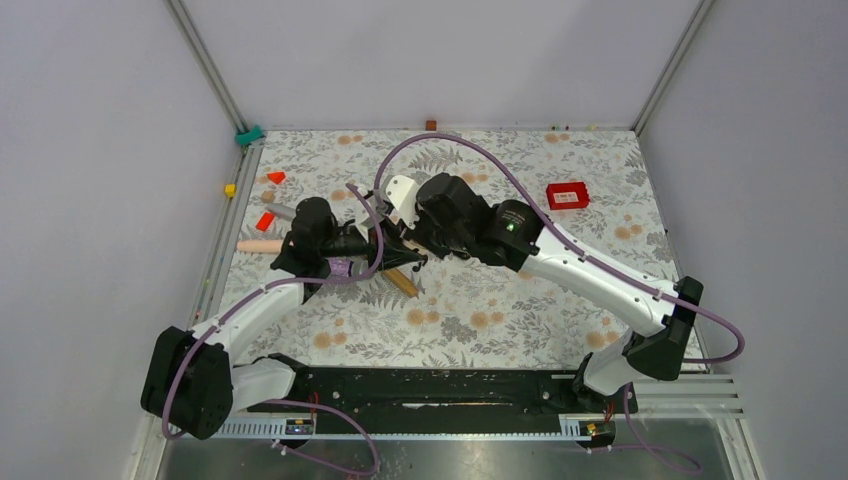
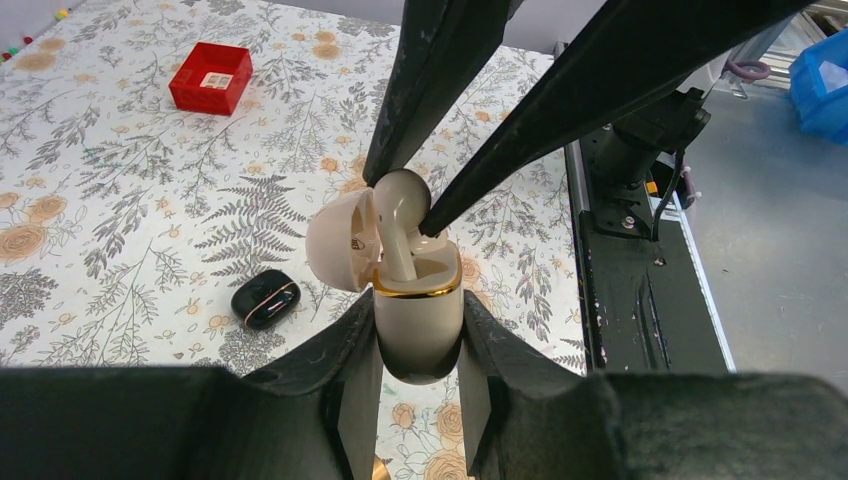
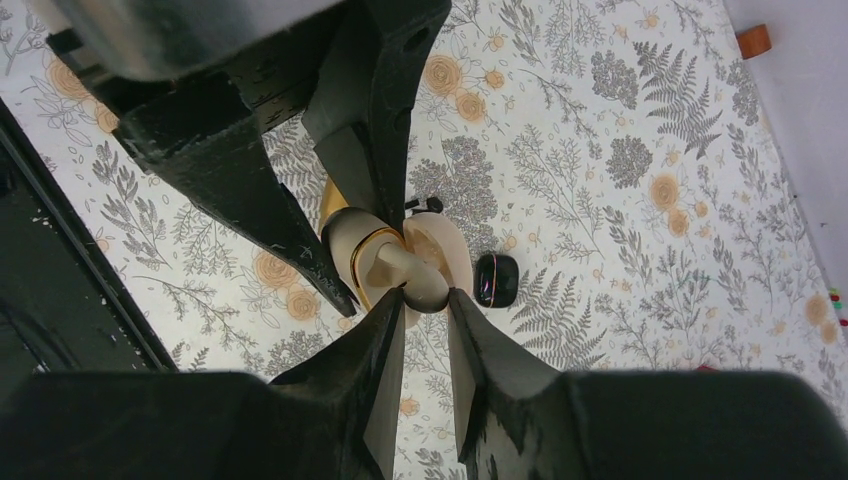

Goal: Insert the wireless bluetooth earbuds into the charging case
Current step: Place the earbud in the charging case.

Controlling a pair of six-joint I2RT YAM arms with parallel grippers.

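- The floral-patterned table [image 1: 500, 300] is carrying the whole job; the two arms are meeting over its middle, above the surface.
- The left gripper [image 2: 418, 330] is clamping the lower body of the charging case [image 2: 418, 345], a cream pebble with a gold rim, and is holding it upright in the air with its lid [image 2: 338, 240] swung open to one side.
- The right gripper [image 2: 402, 203] is pinching the rounded head of a cream earbud [image 2: 400, 245], whose stem is pointing down into a well of the case.
- A black pebble-shaped case [image 2: 265, 298] is lying shut on the table near the work, and a red box [image 2: 210, 77] is sitting well apart from it.
- Judging by looks, the case is behaving as a light, stiff, glossy shell, so it is likely sliding easily; gripping its flat sides below the rim is keeping the hinge free.
- The earbud is looking tiny, smooth and easy to flick away; taking it by the bulb is leaving the stem clear to drop in.
- Whether a second earbud is sitting in the other well, I cannot tell.
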